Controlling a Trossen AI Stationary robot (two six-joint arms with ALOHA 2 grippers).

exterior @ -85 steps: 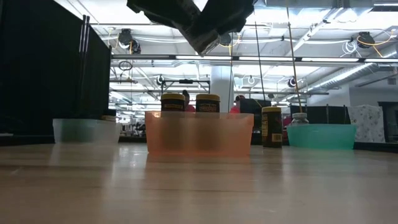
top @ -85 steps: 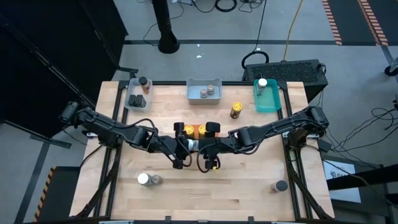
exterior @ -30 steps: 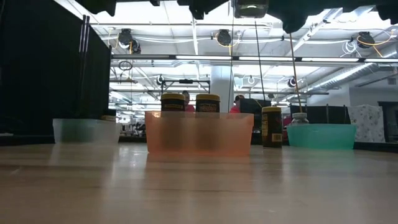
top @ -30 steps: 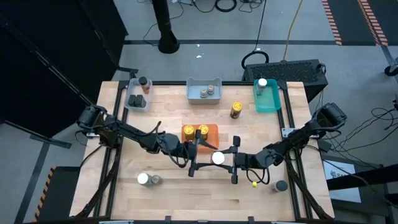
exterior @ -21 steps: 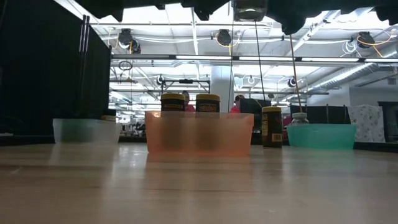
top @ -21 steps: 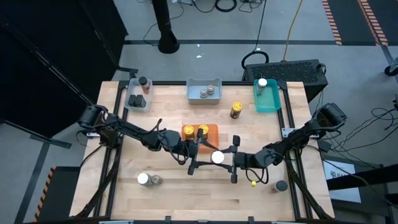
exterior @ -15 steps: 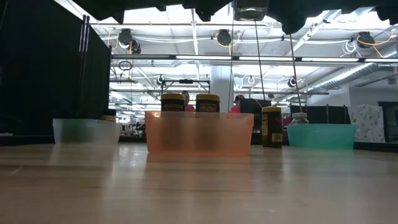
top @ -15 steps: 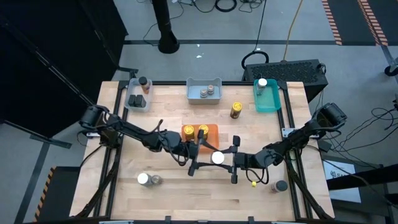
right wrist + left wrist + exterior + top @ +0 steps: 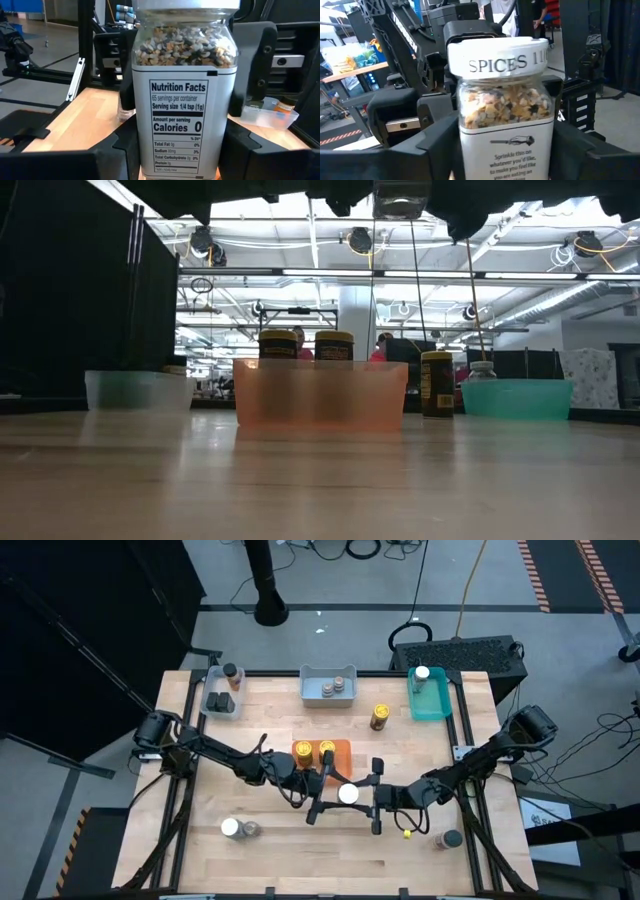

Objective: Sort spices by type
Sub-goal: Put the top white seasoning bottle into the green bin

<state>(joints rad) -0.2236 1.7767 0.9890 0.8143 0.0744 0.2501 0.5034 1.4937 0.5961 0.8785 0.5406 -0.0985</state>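
A white-lidded spice jar (image 9: 347, 794) with a mixed light and dark filling hangs upright above the table's middle, near the front. My right gripper (image 9: 362, 796) comes level from the right and is shut on it. My left gripper (image 9: 332, 794) comes level from the left, open. In the left wrist view its fingers (image 9: 427, 145) stand on either side of the jar (image 9: 506, 115); I cannot tell whether they touch it. The low view shows only the jar's underside (image 9: 400, 200) among dark gripper parts at the top. My right gripper pinches the jar's lower body (image 9: 142, 150) between its two fingers, one on each side wall. The fingers lie level and come from the table's right. The jar stands upright in the hold, lid up, lifted clear of the table.
An orange tray (image 9: 340, 747) with two yellow-lidded jars sits just beyond the grippers. At the back stand a clear tray (image 9: 213, 687), a grey tray (image 9: 309, 688) and a teal tray (image 9: 430, 710). Loose jars stand at the back right (image 9: 380, 717), front left (image 9: 231, 828) and front right (image 9: 450, 838).
My left gripper has edged toward the table's right, and so has my right gripper, which holds the jar. The jar is upright and clear of the table.
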